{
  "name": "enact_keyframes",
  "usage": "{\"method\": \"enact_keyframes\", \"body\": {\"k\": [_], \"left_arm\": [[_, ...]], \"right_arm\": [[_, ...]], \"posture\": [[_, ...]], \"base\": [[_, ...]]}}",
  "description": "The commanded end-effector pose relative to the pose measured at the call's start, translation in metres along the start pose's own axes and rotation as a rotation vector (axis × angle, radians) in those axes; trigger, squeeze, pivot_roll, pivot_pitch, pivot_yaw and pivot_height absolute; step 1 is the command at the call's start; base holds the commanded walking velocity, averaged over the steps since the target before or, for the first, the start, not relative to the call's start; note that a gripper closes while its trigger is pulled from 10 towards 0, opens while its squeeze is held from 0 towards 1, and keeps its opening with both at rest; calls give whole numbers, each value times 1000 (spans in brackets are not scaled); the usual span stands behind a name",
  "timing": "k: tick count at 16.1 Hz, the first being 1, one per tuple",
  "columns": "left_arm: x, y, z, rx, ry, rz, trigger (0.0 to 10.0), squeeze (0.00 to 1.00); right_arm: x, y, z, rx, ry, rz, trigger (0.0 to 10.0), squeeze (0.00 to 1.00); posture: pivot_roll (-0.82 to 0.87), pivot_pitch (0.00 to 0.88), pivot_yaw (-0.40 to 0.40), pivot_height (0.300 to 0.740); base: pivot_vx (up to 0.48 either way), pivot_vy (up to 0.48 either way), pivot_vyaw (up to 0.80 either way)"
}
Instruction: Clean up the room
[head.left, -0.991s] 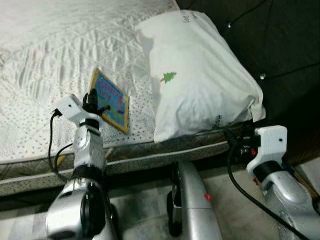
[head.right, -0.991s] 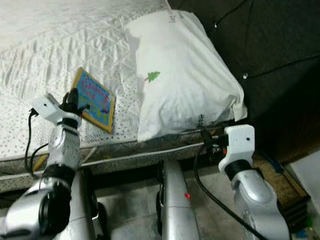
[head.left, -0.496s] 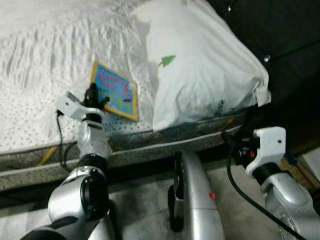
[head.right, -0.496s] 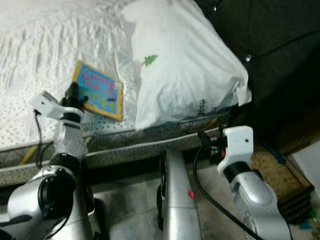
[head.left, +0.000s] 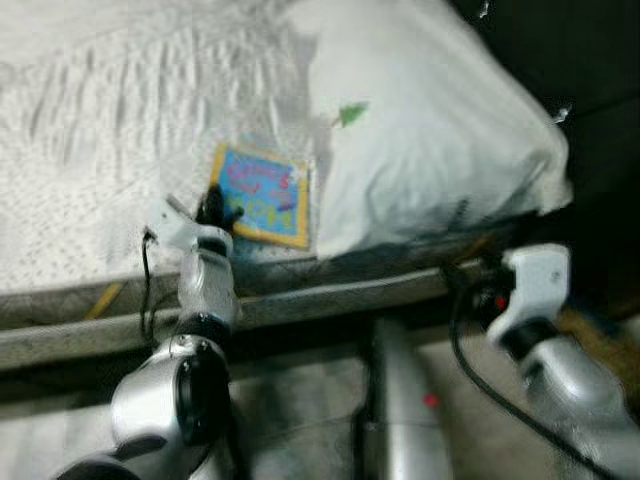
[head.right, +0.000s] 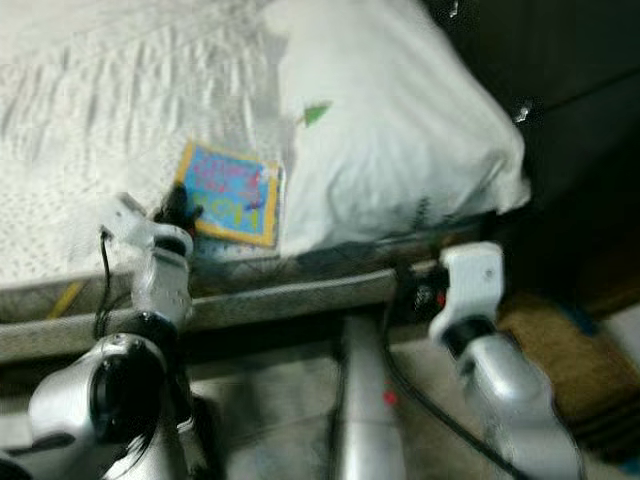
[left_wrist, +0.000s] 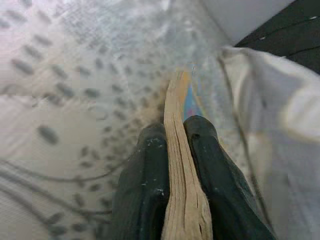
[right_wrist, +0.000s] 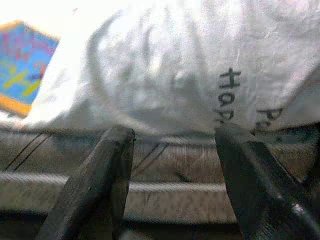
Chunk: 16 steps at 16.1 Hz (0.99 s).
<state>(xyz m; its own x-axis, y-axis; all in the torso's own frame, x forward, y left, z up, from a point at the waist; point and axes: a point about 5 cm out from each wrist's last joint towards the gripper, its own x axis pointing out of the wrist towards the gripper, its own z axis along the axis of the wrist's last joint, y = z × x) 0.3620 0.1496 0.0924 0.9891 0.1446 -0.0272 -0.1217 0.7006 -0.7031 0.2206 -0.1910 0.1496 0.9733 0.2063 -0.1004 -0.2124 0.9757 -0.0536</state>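
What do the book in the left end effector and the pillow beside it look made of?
Book: seemingly paper or thin card, judging by stacked tan page edges between the left end effector fingers; printed blue cover, orange border. Pillow: soft white woven fabric, creased, with printed lettering.

**Silver arms, white wrist blocks, black fingers**

The left silver metal arm (head.left: 185, 400) has rounded glossy segments, a dark round joint and a thin black cable (head.left: 146, 300). The right silver arm (head.left: 575, 400) carries a white plastic wrist block (head.left: 535, 280) with small red marks and a thick black cable (head.left: 475, 370). The long fingers (right_wrist: 95, 190) are matte black.
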Motion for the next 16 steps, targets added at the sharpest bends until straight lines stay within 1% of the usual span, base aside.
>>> {"method": "enact_keyframes", "body": {"k": [1,2,3,4,6,7,9,10,12,13,14,16], "left_arm": [[-18,17,-35,81,196,80,10000,345],[-19,18,-38,104,212,90,10000,1000],[-20,18,-39,122,223,97,10000,1000],[-21,18,-43,158,245,109,10000,1000],[-22,17,-44,166,257,107,10000,1000],[-22,17,-47,222,288,115,10000,1000],[-22,16,-49,267,317,126,10000,1000],[-23,15,-52,321,357,124,10000,1000],[-25,12,-59,389,405,104,10000,1000],[-25,9,-60,392,409,88,10000,1000],[-26,6,-64,419,432,74,10000,1000],[-26,1,-67,425,442,62,10000,1000]], "right_arm": [[-4,-2,-4,2,17,-14,10000,0],[-4,-2,-5,2,17,-15,10000,0],[-3,-2,-5,3,17,-17,10000,0],[-1,-2,-5,3,12,-17,10000,0],[1,-2,-5,3,7,-17,10000,0],[2,-2,-5,2,5,-18,10000,0],[3,-3,-5,1,3,-18,10000,0],[6,-3,-5,1,-3,-18,10000,0],[11,-2,-5,5,-15,-15,10000,0],[14,-1,-5,8,-20,-14,10000,0],[19,1,-4,16,-30,-12,10000,0],[25,5,-4,27,-44,-7,10000,0]], "posture": [[-348,176,-61,460],[-345,173,-59,460],[-343,170,-58,460],[-343,164,-55,460],[-342,159,-53,460],[-338,157,-51,460],[-333,151,-50,460],[-324,144,-46,460],[-309,133,-40,460],[-301,129,-38,460],[-287,122,-35,460],[-269,113,-31,460]], "base": [[0,0,0],[0,0,0],[0,0,0],[0,0,0],[0,0,0],[0,0,0],[0,0,0],[0,0,0],[0,0,0],[0,0,0],[0,0,0],[0,0,0]]}}
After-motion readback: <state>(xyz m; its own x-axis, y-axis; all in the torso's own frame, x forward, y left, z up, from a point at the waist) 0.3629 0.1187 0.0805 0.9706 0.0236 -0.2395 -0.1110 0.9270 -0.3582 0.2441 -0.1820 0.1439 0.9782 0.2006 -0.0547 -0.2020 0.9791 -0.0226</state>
